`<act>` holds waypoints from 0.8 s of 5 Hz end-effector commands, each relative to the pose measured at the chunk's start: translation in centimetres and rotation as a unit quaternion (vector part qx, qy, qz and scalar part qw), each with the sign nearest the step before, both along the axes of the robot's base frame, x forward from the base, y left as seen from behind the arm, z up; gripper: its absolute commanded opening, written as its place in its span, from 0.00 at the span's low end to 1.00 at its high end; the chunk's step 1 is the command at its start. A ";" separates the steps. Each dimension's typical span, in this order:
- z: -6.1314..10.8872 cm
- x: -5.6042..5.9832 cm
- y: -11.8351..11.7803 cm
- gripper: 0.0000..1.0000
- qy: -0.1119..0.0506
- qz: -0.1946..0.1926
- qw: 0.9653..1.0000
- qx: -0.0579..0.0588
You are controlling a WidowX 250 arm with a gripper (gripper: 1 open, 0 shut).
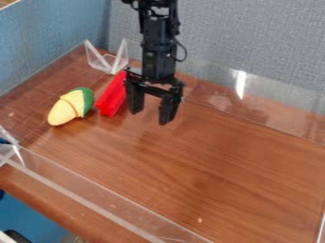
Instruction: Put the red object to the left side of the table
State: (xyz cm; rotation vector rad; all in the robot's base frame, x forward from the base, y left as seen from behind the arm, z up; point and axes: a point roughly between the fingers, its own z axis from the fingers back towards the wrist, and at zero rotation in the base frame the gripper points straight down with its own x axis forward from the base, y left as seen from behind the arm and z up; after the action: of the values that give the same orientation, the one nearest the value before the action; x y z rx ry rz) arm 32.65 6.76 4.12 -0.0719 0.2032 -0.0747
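The red object [114, 95] is a bright red bar lying on the table [191, 171] at the far left, its long side running away from the camera. My gripper [150, 107] hangs just to its right, pointing down, its black fingers open and low over the wood with nothing between them. The left finger [135, 102] stands close beside the bar's right edge and hides part of it; whether it touches the bar I cannot tell.
A yellow toy [68, 106] with a green end lies left of the red bar. Low clear acrylic walls [76, 195] border the tabletop, with a folded clear corner piece [105, 57] at the back left. A blue-grey panel stands behind.
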 end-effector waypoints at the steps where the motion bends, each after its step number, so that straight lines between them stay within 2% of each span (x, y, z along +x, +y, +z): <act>1: 2.1 1.2 1.8 1.00 -0.031 -0.010 0.999 0.005; 3: 2.6 1.8 3.9 1.00 -0.030 -0.028 0.999 0.004; 4: 2.4 2.2 4.5 1.00 -0.026 -0.016 1.000 0.005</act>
State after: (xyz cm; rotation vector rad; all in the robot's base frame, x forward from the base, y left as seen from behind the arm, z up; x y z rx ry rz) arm 34.10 10.40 4.58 -0.0800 0.2143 -0.1222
